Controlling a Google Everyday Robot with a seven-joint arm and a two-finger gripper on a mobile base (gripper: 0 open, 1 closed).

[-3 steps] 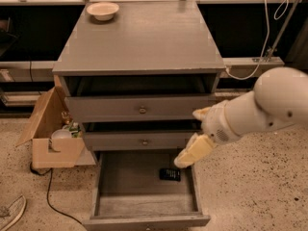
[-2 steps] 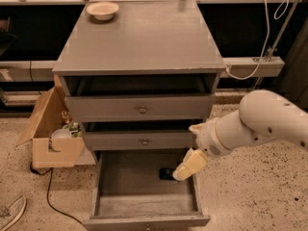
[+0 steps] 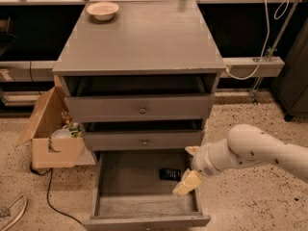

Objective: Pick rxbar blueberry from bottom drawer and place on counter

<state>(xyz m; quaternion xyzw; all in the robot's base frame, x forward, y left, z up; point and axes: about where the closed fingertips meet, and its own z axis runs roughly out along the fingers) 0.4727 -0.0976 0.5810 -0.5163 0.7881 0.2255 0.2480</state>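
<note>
My gripper is over the right side of the bottom drawer, just beside the bar. Its fingers stand apart; they look cream, matt and a little rubbery. My arm has a smooth white plastic shell with small dark dots. The bar's wrapper is dark with a weak shine. The drawer floor is worn grey wood and looks rough. The counter is grey wood, matt and even. The knobs look like dull metal. The bowl is cream and smooth. The box is brown matt cardboard. The floor looks like speckled stone.
</note>
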